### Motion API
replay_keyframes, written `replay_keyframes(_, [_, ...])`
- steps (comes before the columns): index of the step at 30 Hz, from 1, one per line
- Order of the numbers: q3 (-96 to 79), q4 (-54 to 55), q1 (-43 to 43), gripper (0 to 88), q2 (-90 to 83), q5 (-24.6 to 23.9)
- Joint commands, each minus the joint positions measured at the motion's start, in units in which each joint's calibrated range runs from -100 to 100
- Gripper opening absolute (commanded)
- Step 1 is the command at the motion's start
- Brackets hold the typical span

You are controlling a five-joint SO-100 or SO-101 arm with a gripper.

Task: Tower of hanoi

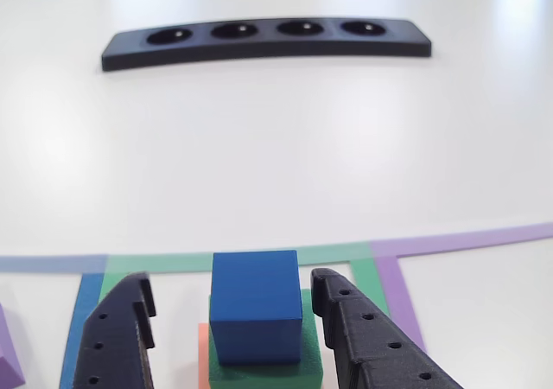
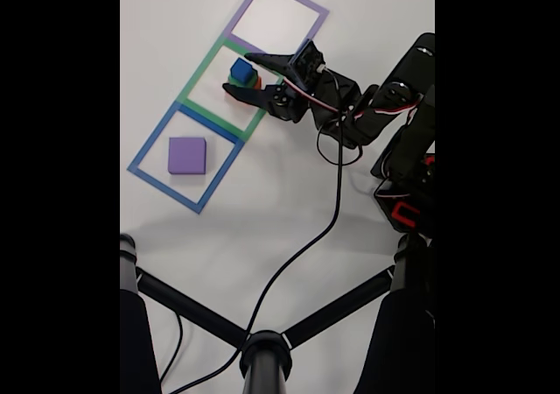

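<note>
I see the blue cube (image 1: pixel 256 307) low in the centre of the other view, sitting on top of the green block (image 1: pixel 304 365), with an edge of the salmon-orange block (image 1: pixel 203 354) showing beneath at the lower left — a three-high stack. In the fixed view the same stack sits in the upper middle of the frame, inside the green tape outline (image 2: pixel 197 103), blue cube (image 2: pixel 241 70) uppermost. The purple block (image 2: pixel 186 155) lies apart, left of centre in that frame, alone inside the blue tape outline (image 2: pixel 147 151); in the other view I catch only a corner of it at the lower left edge (image 1: pixel 7 354).

The gripper (image 1: pixel 233 290) straddles the cube — one black finger (image 1: pixel 117 337) to its left, the other to its right, each with a clear gap of table between it and the cube's sides. So the claw stands wide and holds nothing. In the fixed view the gripper (image 2: pixel 247 72) reaches in from the right of the frame, its two fingers on either side of the stack.

Further out, a purple tape outline (image 2: pixel 313 9) sits at the top of the fixed view, its inside bare. A black bar with four round holes (image 1: pixel 263 41) lies across the top of the other view on the white table (image 1: pixel 276 164). A black cable (image 2: pixel 324 228) trails from the arm toward the bottom of the fixed view.
</note>
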State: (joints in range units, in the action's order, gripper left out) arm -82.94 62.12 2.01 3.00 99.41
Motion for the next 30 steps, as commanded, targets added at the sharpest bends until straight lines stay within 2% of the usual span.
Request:
replay_keyframes(1, [1.0, 1.0, -1.1, 13.2, -0.6, 0.6])
replay_keyframes(23, [0.4, 0.6, -1.7, 1.9, -0.8, 0.6])
replay_keyframes(30, [0.1, -3.0, -1.7, 2.3, -5.2, 0.6])
